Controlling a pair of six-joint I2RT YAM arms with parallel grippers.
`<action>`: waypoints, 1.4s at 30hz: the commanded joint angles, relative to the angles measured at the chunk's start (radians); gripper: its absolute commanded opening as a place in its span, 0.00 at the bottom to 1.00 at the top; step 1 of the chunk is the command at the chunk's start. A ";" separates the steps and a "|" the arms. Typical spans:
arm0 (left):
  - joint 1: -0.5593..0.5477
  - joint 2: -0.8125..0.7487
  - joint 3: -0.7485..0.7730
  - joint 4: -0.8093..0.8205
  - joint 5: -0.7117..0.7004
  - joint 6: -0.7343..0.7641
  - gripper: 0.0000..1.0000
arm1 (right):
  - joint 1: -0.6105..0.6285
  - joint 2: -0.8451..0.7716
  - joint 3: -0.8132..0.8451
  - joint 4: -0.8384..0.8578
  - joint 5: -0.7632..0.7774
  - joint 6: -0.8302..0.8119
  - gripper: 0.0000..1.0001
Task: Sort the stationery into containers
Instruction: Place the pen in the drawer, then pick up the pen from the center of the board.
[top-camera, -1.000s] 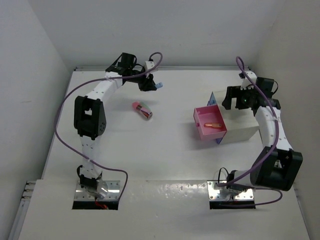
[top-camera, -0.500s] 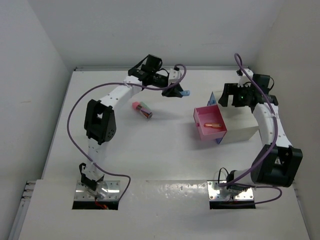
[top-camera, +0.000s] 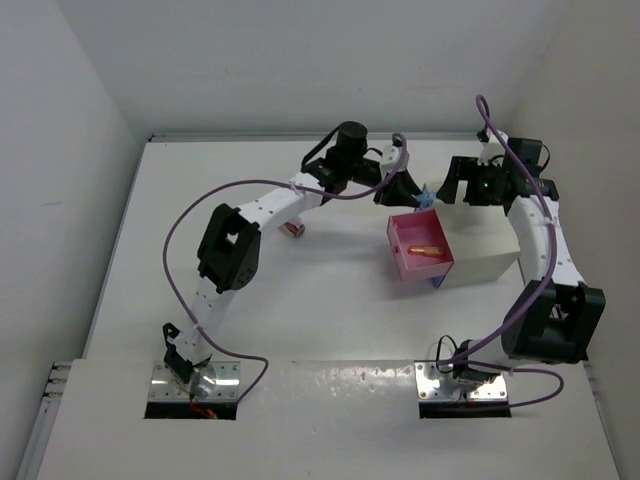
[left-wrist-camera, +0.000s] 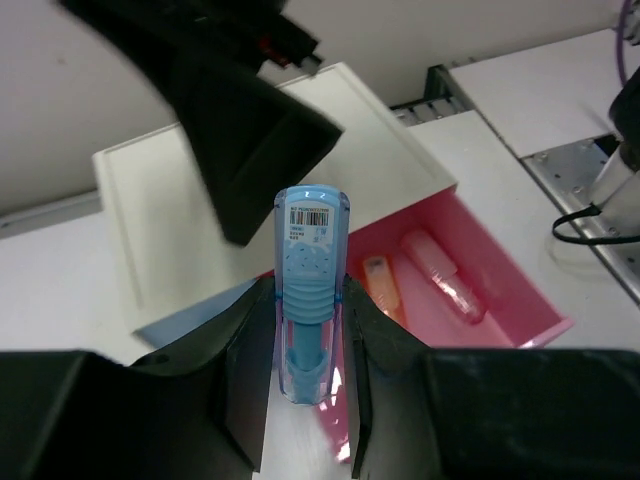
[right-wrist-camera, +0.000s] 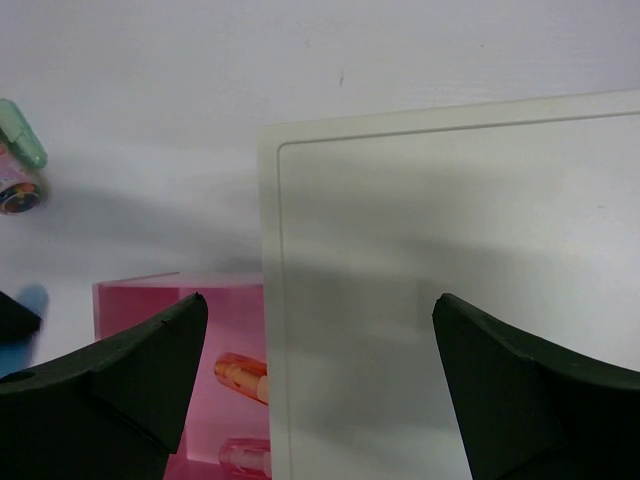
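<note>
Left tool (left-wrist-camera: 308, 325) is clamped on the blue piece (left-wrist-camera: 310, 250), poised at the pink drawer's (left-wrist-camera: 505, 285) far edge, probably for release. Right tool (right-wrist-camera: 318, 335), jaws apart, hovers over the white cabinet (right-wrist-camera: 450, 200) behind that drawer.

Top view looks down on the whole table (top-camera: 300, 320); both close wrist views share the pink drawer (left-wrist-camera: 530, 308).
</note>
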 joint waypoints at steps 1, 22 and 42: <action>-0.037 -0.003 0.024 0.093 0.024 -0.028 0.00 | -0.011 -0.007 0.053 0.007 -0.030 0.015 0.92; -0.014 0.014 0.090 -0.025 -0.103 -0.045 0.60 | -0.063 0.028 0.110 0.004 -0.098 -0.004 0.92; 0.406 0.006 0.141 -0.680 -0.718 0.199 0.43 | -0.066 0.036 0.081 0.079 -0.096 0.052 0.92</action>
